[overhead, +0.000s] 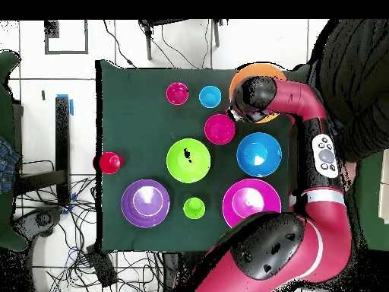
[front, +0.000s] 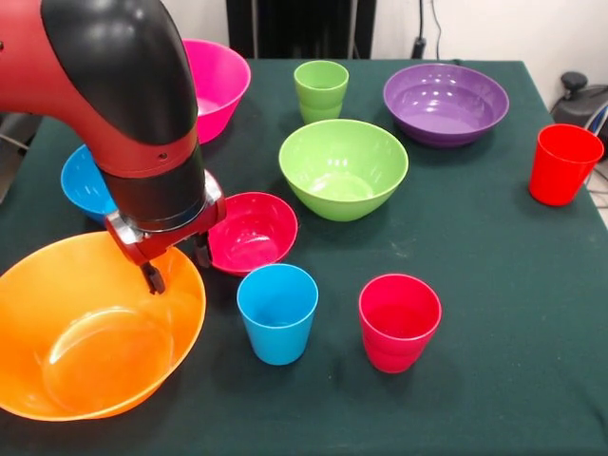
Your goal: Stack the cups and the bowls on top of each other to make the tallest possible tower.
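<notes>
My gripper (front: 177,266) is open at the far right rim of the big orange bowl (front: 85,351), one finger inside and one outside. In the overhead view the arm hides the gripper over the orange bowl (overhead: 262,71). The small red bowl (front: 252,233) lies just right of the gripper. The sky blue cup (front: 277,313) and a red cup (front: 399,321) stand near the front. The blue bowl (front: 84,185) and pink bowl (front: 217,81) sit behind the arm. The lime green bowl (front: 342,169) is mid-table. Nothing is stacked.
The lime green cup (front: 321,90) and purple bowl (front: 445,103) are at the back. The second red cup (front: 562,163) stands alone at the right edge. A person in dark clothes (overhead: 353,61) is at the overhead view's top right.
</notes>
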You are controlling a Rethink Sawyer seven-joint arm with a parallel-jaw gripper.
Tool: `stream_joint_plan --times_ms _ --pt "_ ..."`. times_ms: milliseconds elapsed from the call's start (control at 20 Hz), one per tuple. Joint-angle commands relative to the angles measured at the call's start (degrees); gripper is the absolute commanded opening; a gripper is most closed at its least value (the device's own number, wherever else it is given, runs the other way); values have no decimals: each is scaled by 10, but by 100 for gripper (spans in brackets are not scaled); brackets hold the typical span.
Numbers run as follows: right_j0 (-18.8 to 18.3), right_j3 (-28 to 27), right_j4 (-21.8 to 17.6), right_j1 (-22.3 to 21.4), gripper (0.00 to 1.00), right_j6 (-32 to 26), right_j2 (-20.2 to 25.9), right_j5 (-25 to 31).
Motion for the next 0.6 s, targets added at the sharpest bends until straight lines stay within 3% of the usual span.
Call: stream_joint_plan --times_ms 50,600 --pt "13 7 -68 7 100 -124 -10 -56" --pt "0 85 -90 -17 100 -97 -31 -122"
